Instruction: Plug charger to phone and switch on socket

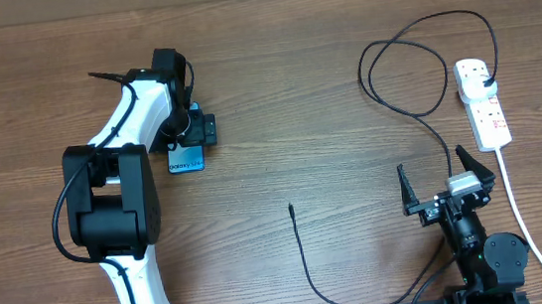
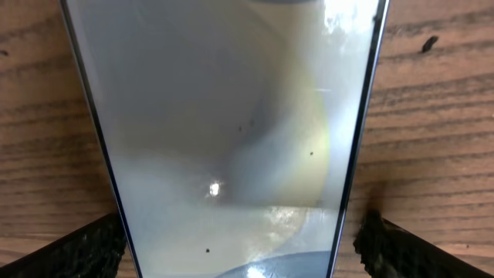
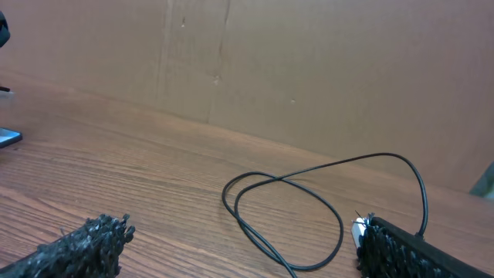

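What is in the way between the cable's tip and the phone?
Nothing visible: only table shows between the cable tip and the phone. The open left gripper sits over the phone, fingers either side.

The phone [image 2: 231, 131] lies inside the spread left pincer [image 2: 243, 235].
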Robot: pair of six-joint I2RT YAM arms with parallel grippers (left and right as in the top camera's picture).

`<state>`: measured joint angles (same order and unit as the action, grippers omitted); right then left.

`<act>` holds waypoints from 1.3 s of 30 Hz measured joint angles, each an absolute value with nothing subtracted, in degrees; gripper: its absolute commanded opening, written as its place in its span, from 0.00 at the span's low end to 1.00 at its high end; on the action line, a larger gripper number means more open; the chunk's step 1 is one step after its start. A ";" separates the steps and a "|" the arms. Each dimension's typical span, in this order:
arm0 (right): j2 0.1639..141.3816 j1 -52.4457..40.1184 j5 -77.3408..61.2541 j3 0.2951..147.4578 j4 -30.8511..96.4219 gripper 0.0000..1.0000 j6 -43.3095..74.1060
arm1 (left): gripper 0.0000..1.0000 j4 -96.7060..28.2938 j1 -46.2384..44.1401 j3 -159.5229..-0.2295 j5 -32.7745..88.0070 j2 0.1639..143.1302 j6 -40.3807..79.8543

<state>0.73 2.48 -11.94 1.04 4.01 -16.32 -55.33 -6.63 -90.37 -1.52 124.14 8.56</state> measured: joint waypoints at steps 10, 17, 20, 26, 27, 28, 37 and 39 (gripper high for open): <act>0.73 2.46 -11.97 1.04 4.03 1.00 -16.32 | 1.00 -57.01 -6.63 -90.37 -1.26 124.14 6.37; 0.73 2.46 -11.94 1.04 4.03 1.00 -16.34 | 1.00 -57.01 -6.63 -90.35 -1.23 124.14 5.74; 0.73 2.46 -11.94 1.04 4.05 1.00 -16.32 | 1.00 -57.04 -6.63 -90.35 -1.28 124.14 5.74; 0.73 2.46 -11.97 1.04 4.01 1.00 -16.32 | 1.00 -57.10 -6.59 -90.37 -1.30 124.14 5.74; 0.73 2.46 -11.97 1.04 4.03 1.00 -16.32 | 1.00 -57.25 -6.57 -90.37 -1.30 124.14 5.74; 0.73 2.48 -11.97 1.04 4.03 1.00 -16.34 | 1.00 -57.43 -6.48 -90.37 -1.30 124.14 5.74; 0.73 2.48 -11.97 1.04 4.05 1.00 -16.32 | 1.00 -59.53 -5.52 -90.85 -2.20 124.16 5.54; 0.73 2.48 -11.94 1.04 4.03 1.00 -16.32 | 1.00 -59.61 -5.52 -90.89 -2.24 124.16 5.54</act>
